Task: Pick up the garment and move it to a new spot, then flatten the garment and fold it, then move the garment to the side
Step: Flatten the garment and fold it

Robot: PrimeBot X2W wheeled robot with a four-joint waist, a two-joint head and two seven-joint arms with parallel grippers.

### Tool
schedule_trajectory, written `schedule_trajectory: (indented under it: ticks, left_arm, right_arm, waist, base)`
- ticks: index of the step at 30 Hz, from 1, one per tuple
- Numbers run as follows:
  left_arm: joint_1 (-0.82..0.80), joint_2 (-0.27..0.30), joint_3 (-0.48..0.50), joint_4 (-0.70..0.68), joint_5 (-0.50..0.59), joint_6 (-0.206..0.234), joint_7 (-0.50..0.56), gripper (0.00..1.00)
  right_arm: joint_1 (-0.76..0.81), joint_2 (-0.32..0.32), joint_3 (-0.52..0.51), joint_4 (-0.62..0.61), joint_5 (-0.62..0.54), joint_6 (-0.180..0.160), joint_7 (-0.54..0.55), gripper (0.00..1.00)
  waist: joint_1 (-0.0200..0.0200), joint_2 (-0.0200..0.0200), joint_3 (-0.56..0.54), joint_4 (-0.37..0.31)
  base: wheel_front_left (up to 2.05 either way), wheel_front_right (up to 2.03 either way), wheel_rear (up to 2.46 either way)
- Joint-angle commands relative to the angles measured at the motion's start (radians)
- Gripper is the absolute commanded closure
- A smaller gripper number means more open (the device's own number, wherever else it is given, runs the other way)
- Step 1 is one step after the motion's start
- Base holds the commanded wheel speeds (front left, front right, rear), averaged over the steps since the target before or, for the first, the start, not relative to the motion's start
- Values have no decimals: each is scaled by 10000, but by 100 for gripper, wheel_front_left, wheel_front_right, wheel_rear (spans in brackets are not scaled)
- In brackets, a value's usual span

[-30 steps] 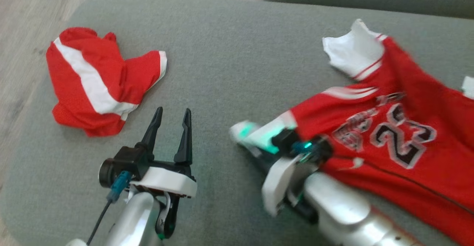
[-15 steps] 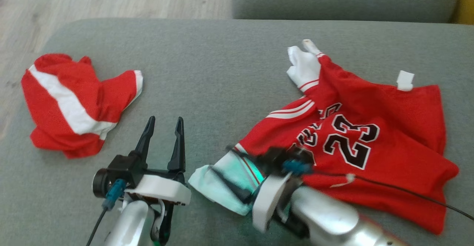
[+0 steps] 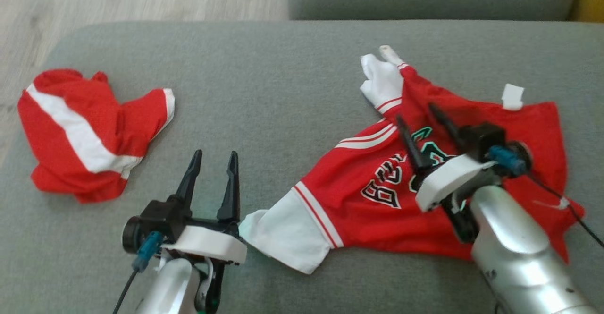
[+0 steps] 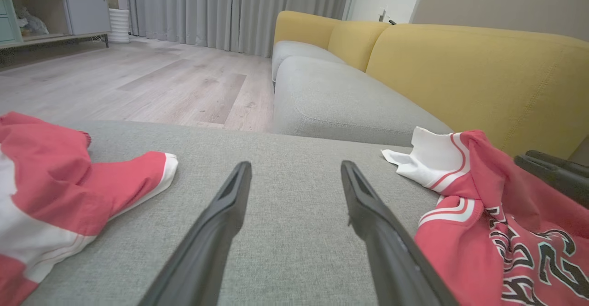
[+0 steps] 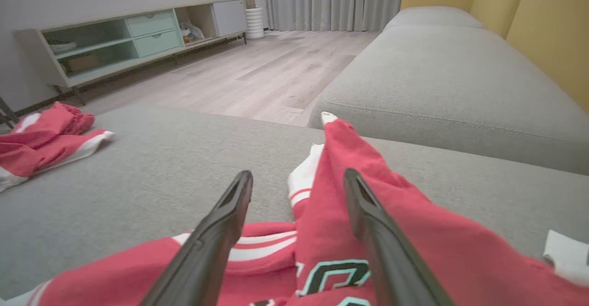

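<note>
Seating surface is a broad grey fabric sofa cushion (image 3: 292, 78), and the red jersey with white sleeve ends and black lettering (image 3: 358, 210) lies rumpled and part-spread on its right half. Judged light, limp and prone to bunching, the jersey is best taken at a hem or at the near white sleeve end (image 3: 288, 238), not mid-panel. A crumpled red cloth item with a white stripe (image 3: 85, 134) lies well apart at the left and limits spreading room there; the left end effector (image 3: 216, 154) sits just beside the near sleeve and the right end effector (image 3: 415, 112) hovers over the lettering, both with fingers apart and empty.

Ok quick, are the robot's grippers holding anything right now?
Left gripper: open, holding nothing.
Right gripper: open over the jersey, holding nothing.
</note>
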Motion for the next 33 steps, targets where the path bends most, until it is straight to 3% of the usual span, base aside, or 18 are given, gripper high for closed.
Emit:
schedule_trajectory:
  ticks: [1, 10, 15, 16, 17, 24, 26, 33]
  left_arm:
    - [-379, 41, 192, -333, -109, 29, -122, 0]
    - [-786, 41, -124, -371, -410, 75, -122, 0]
    - [-943, 41, -245, -424, -576, 114, -122, 0]
    - [-977, 41, -283, -442, -605, 111, -122, 0]
    - [-1012, 41, -325, -459, -636, 111, -122, 0]
    - [-1269, 41, -588, -577, -893, 181, -122, 0]
    - [-1350, 41, -707, -631, -1009, 227, -122, 0]
    - [-1452, 41, -868, -716, -1207, 303, -122, 0]
  right_arm:
    - [-393, 232, -359, -122, -472, -7, -15, 0]
    - [-2035, 348, -2536, 1159, -3013, -7, 1627, 0]
    - [-2612, 125, -2357, 2007, -3865, -7, 2568, 0]
    - [-2722, 101, -2224, 2222, -3790, -7, 2780, 17]
    - [-2848, 88, -2030, 2414, -3626, -7, 2961, 100]
    - [-3963, -582, -321, 2449, -2093, -7, 2800, 100]
    - [-4558, -1131, 451, 2109, -1294, -7, 2506, 100]
    - [-5898, -2154, 1519, 1829, -484, -7, 1552, 100]
  waist:
    - [0, -1, 227, 211]
    - [0, -1, 980, 1070]
    - [0, -1, 1302, 1383]
    - [0, -1, 1366, 1444]
    - [0, -1, 1431, 1504]
    - [0, -1, 1803, 1833]
    - [0, -1, 1915, 1978]
    - [0, -1, 2026, 2311]
  base:
    - [0, 0, 0]
    - [0, 0, 0]
    - [0, 0, 0]
    - [0, 0, 0]
    - [0, 0, 0]
    - [0, 0, 0]
    - [0, 0, 0]
    - [0, 0, 0]
